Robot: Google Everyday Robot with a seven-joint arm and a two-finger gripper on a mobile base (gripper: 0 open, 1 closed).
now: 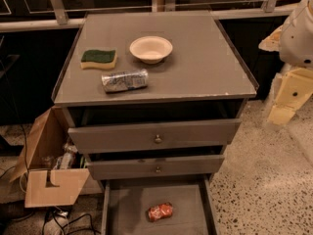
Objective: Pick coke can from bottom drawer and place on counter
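Note:
The coke can (160, 211), red with white lettering, lies on its side on the grey floor of the open bottom drawer (132, 214), near the middle. The counter (205, 62) is the flat grey top of the cabinet above. My gripper (286, 102) hangs at the right edge of the view, beside the cabinet and higher than the counter, well above and to the right of the can. It holds nothing that I can see.
On the counter lie a silver-blue can (124, 80) on its side, a green-and-yellow sponge (99, 58) and a white bowl (151, 49). Two brass-knobbed drawers (157, 139) stand partly open above the bottom one. An open cardboard box (51, 175) sits on the floor at the left.

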